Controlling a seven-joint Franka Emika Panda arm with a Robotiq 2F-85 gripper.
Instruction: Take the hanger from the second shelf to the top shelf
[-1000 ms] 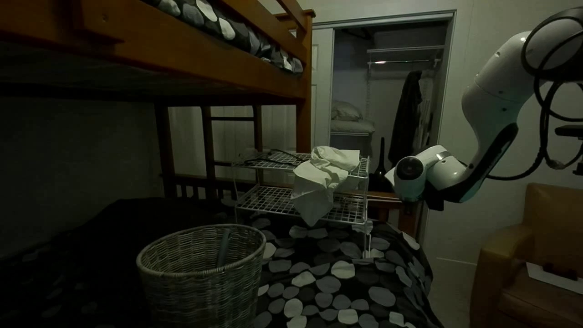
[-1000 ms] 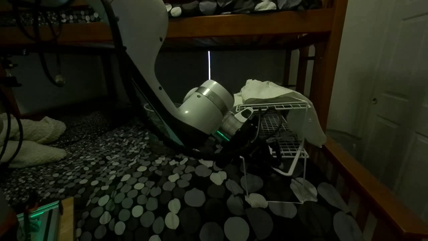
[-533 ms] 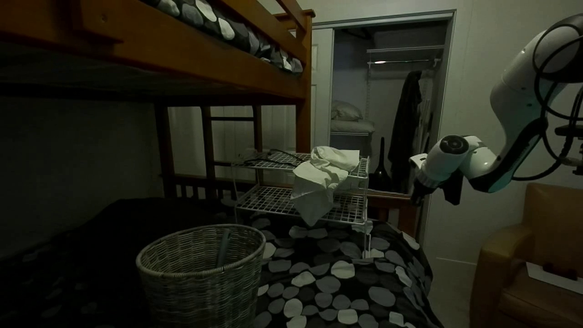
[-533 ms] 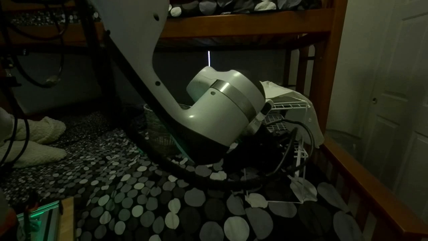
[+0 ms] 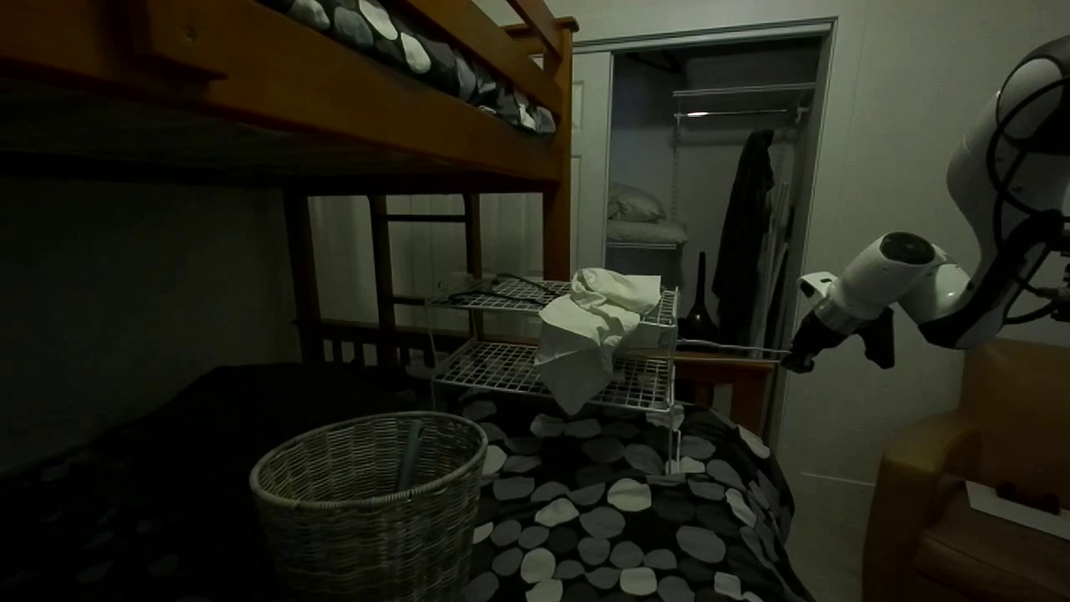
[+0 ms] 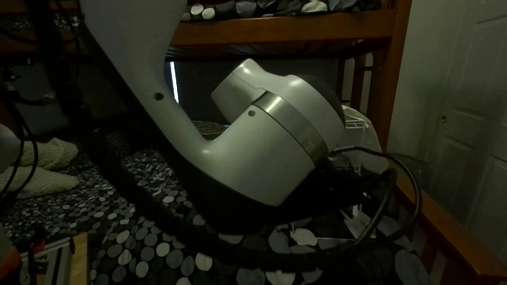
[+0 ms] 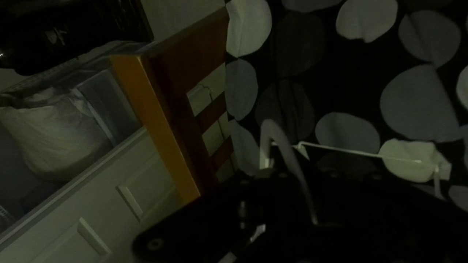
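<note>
At the left of an exterior view, we see the wooden frame of a bunk bed (image 5: 351,117), and below it a wicker basket (image 5: 368,535) with a grey piece (image 5: 410,456) leaning inside. Right of the basket and farther back, a white wire rack (image 5: 671,376) stands on the dotted bedspread (image 5: 602,535). We make out a thin black shape (image 5: 489,293) on its top shelf (image 5: 468,302); next to that, a white cloth (image 5: 589,330) drapes over the near edge and hangs past the lower shelf (image 5: 501,365). Just right of the rack, about level with the space between its shelves, we find the pale hanger (image 5: 731,346), with a dark coat (image 5: 744,217) hanging farther behind. The hanger's far tip reaches the rack's side in this view; whether the two touch, we cannot tell. Its other end is pinched in the gripper (image 5: 794,359), and in the wrist view we see its bent bar rising from the dark jaws. Farther right we see the white arm (image 5: 878,272), then a tan armchair (image 5: 928,468).
</note>
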